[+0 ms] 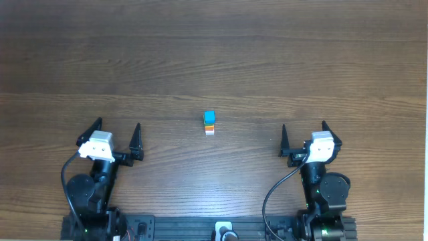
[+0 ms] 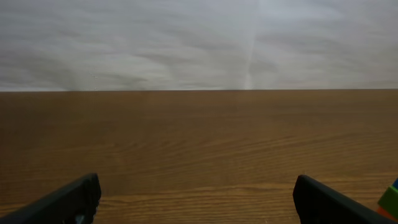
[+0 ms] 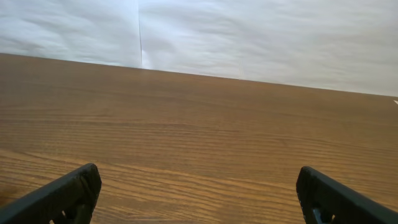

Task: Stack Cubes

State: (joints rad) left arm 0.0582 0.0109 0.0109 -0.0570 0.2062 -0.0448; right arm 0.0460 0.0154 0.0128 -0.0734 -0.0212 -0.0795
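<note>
A small stack of cubes (image 1: pixel 209 123) stands at the middle of the wooden table (image 1: pixel 214 60), blue on top, orange below it and a pale one at the bottom. An edge of the stack (image 2: pixel 390 202) peeks in at the side of the left wrist view. My left gripper (image 1: pixel 119 129) rests open near the table's front, well left of the stack. My right gripper (image 1: pixel 303 130) rests open well right of it. Neither has anything between its fingers.
The wooden table spreads wide on every side of the stack. A white wall (image 2: pixel 186 43) rises behind the table's far edge. Both arm bases (image 1: pixel 214 224) sit along the front edge.
</note>
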